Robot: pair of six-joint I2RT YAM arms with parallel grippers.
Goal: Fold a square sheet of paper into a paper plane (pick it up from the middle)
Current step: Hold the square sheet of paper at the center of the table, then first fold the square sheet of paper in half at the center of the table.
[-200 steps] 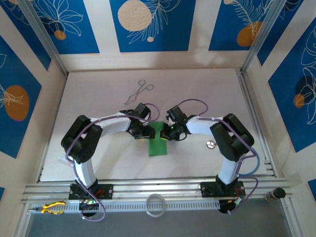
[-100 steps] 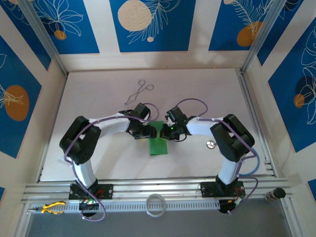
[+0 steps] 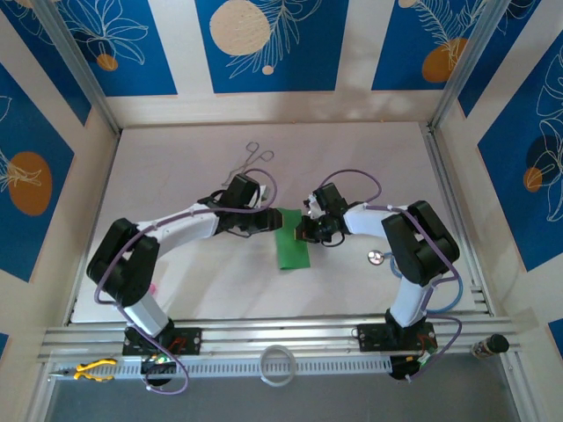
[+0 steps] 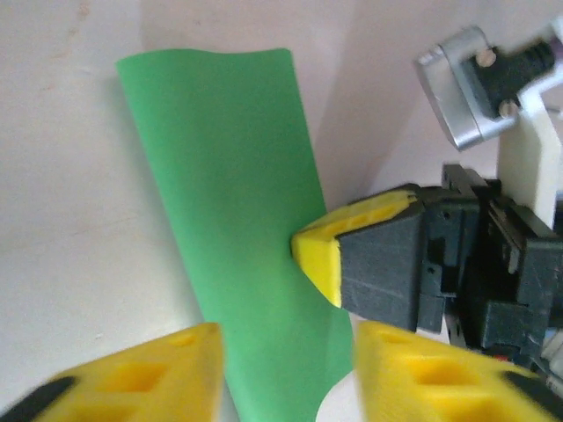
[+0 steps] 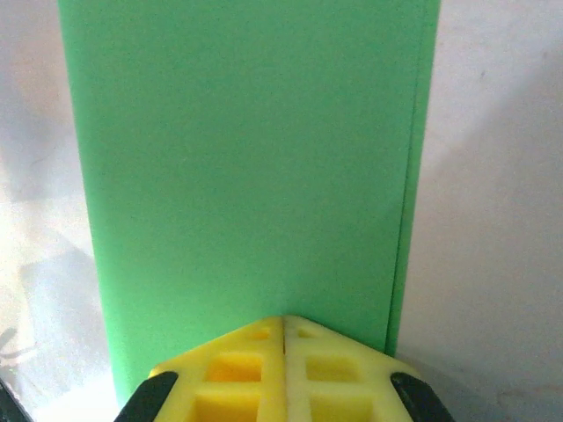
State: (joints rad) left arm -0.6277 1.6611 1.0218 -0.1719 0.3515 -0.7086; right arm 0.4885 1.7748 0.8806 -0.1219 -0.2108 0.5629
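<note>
Now the paper [image 3: 293,250] lies in the middle of the worktop [image 3: 176,158], already folded to a narrow strip. Its long axis runs from the near side to the far side, only slightly tilted. Both arms meet at its far half: the left arm [image 3: 176,230] comes from the left, the right arm [image 3: 369,215] from the right.

The right jaws are closed, with the two yellow pads [image 5: 251,374] pressed flat together. Their tip rests on the paper at its right long edge. You cannot tell whether a layer is pinched between them or whether they only press it down. In the right wrist view the strip runs straight away from this tip, and two layers show at its right side.

The left jaws are open. In the left wrist view their fingers [image 4: 167,374] stand apart with one short end of the strip between them, and the strip runs away from them along its length. Whether they touch it, I cannot tell.

So the right jaws are the nearer ones, and I think they serve as the holder. For the next fold, bring the left jaws along the long axis, not across it; otherwise the strip may turn around the right tip.
</note>
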